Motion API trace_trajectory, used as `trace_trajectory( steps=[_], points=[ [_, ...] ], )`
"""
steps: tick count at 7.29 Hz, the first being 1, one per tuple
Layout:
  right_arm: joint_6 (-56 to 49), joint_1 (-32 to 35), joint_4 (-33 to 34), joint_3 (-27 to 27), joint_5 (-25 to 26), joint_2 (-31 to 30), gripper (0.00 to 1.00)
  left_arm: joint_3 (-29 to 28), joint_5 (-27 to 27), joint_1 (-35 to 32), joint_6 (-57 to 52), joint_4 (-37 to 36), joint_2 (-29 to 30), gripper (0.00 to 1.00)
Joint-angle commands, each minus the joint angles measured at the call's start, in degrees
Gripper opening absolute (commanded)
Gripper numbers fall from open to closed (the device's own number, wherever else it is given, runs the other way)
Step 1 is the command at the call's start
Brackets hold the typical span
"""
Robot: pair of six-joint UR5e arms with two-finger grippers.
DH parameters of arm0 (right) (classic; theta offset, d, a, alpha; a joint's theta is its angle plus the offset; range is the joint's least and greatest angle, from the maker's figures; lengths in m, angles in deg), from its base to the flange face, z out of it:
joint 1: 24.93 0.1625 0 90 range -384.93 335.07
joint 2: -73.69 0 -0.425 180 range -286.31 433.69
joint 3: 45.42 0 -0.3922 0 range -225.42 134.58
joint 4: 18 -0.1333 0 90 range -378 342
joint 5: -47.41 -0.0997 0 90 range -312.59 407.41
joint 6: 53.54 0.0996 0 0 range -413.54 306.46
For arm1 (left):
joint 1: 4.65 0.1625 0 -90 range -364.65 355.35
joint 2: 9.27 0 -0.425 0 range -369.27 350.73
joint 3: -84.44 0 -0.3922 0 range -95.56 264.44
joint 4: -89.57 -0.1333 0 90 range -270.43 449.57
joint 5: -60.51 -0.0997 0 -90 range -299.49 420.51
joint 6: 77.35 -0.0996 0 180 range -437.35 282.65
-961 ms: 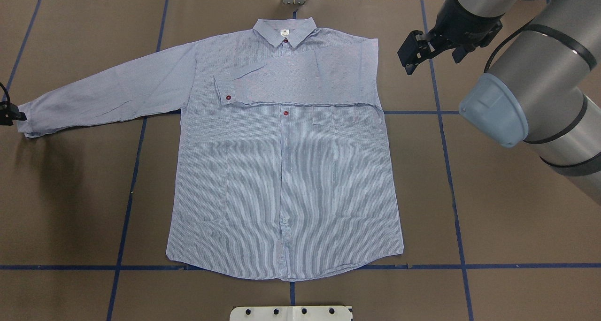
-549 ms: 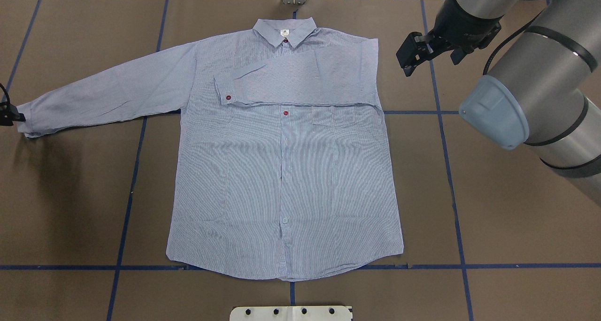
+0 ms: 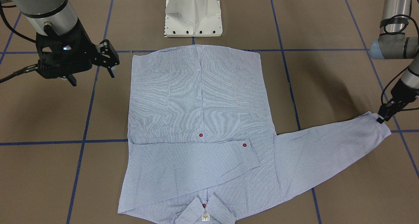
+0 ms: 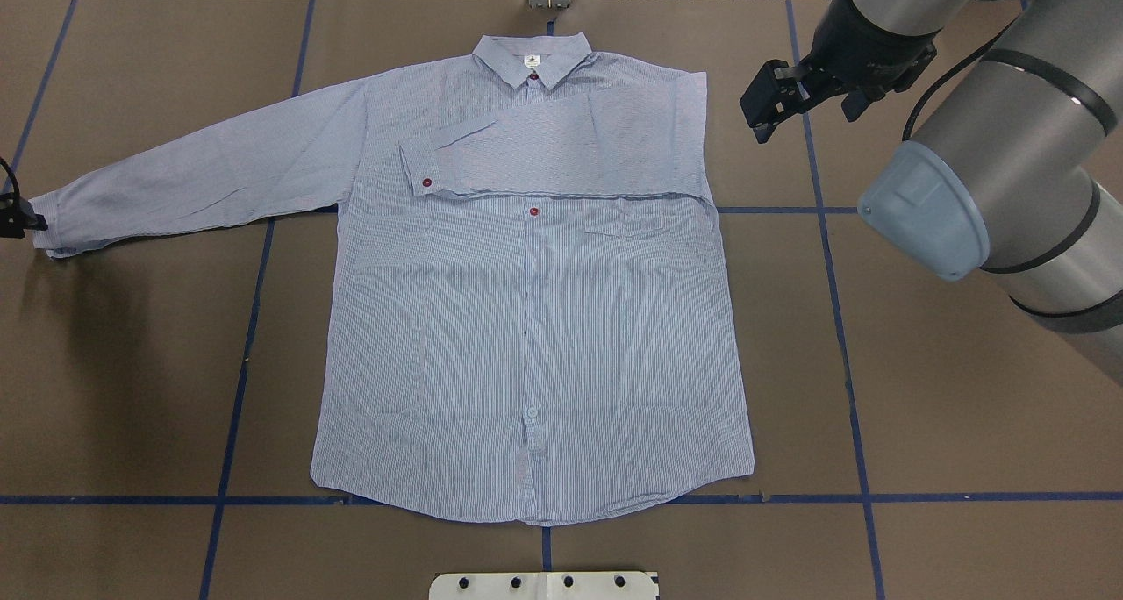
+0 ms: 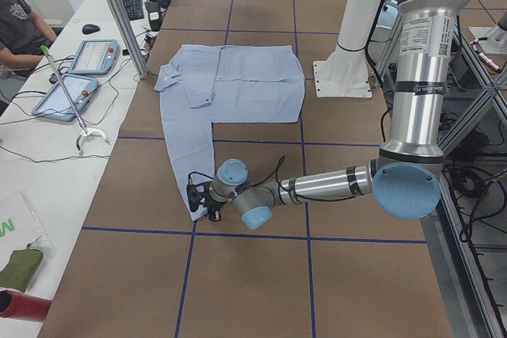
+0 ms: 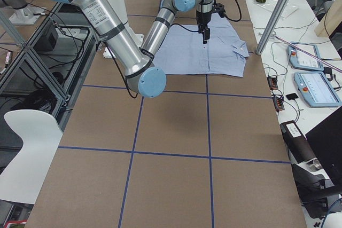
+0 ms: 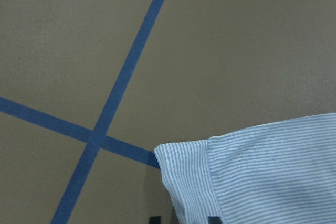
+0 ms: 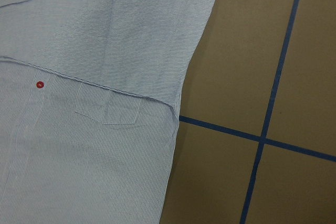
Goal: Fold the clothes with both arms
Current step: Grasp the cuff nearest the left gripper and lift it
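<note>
The light blue striped shirt [image 4: 526, 319] lies flat and face up on the brown table, collar at the far side. One sleeve [image 4: 544, 153] is folded across the chest, its cuff with a red button near the middle. The other sleeve [image 4: 202, 179] stretches out straight to the left. My left gripper [image 4: 13, 217] sits at that sleeve's cuff [image 7: 252, 171]. In the left wrist view the cuff lies between the two fingertips, which are still partly open and closing. My right gripper [image 4: 765, 109] hovers open and empty above bare table, beside the shirt's folded shoulder [image 8: 199, 3].
The white pedestal base [image 3: 193, 14] stands at the near edge behind the hem. Blue tape lines [image 4: 842, 319] cross the brown table. In the exterior left view a side bench holds tablets [image 5: 79, 77], and a seated person [image 5: 20, 21] is at its far end.
The right gripper has held still beside the shirt's shoulder. The left gripper and the shirt have barely moved.
</note>
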Motion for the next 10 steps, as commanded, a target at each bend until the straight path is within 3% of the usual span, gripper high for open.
trace_trajectory(
  steps=[1,3,4,6,8,9,10],
  points=[
    [0.1,0.0,0.0,-0.3,0.0,-0.1,1.00,-0.4,0.0,0.2,0.1,0.0,0.3,0.34],
    [0.1,0.0,0.0,-0.6,0.0,-0.4,1.00,-0.2,0.1,0.1,0.2,0.0,0.5,0.06],
    [0.1,0.0,0.0,-0.7,0.0,-0.6,1.00,0.1,0.1,0.1,0.1,0.0,0.5,0.00],
    [0.1,0.1,0.0,-0.9,0.0,-1.2,1.00,1.6,0.8,0.1,0.1,-0.3,0.5,0.00],
    [-0.3,0.2,-0.1,-1.9,-0.1,-3.0,1.00,7.2,7.3,-0.2,-0.1,-2.8,-0.3,0.00],
    [-0.4,0.3,-0.1,-2.0,-0.1,-3.6,1.00,11.5,7.6,-0.4,-0.1,-7.2,-0.1,0.00],
    [-0.5,0.7,-0.2,-2.0,-0.2,-4.7,1.00,18.8,7.6,-0.5,-0.3,-16.9,0.3,0.00]
  ],
)
